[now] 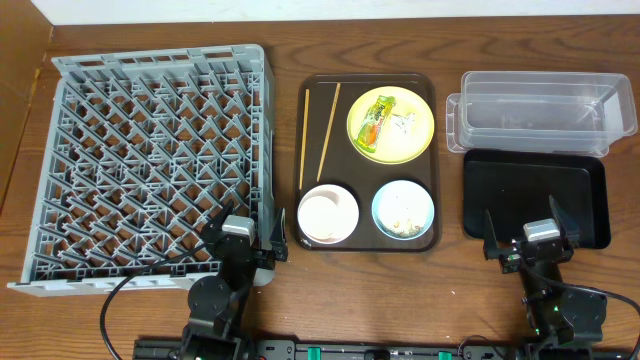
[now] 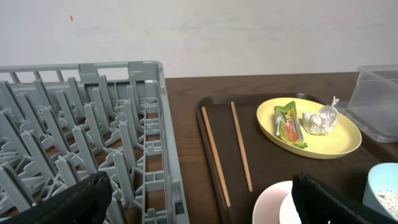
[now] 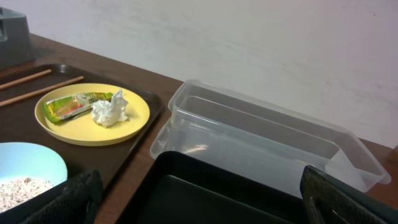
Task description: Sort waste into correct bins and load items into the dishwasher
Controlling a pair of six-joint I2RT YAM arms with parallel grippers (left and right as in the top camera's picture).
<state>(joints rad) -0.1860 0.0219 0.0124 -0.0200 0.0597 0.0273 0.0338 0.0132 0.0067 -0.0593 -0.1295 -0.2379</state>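
On the dark brown serving tray [image 1: 432, 150] a yellow plate [image 1: 415, 135] holds the green-yellow wrapper [image 1: 375, 122] and the white tissue [image 1: 403, 123]. Two chopsticks [image 1: 322, 135] lie at its left. A white bowl with a white cup inside [image 1: 327, 213] sits front left. A light-blue bowl [image 1: 403, 209] holds rice scraps [image 1: 405, 224]. The grey dish rack [image 1: 150, 160] is at left; the clear tub [image 1: 535, 110] and black tray [image 1: 535, 197] are at right. My left gripper [image 1: 243, 242] is open and empty at the rack's front right corner. My right gripper [image 1: 528, 243] is open and empty at the black tray's front edge.
The wooden table [image 1: 285, 300] runs under everything. A pale wall shows beyond the table in both wrist views. In the left wrist view the rack [image 2: 81, 137], chopsticks [image 2: 214, 149] and plate [image 2: 336, 140] show; in the right wrist view the plate [image 3: 134, 118], tub [image 3: 261, 134] and black tray [image 3: 205, 193] show.
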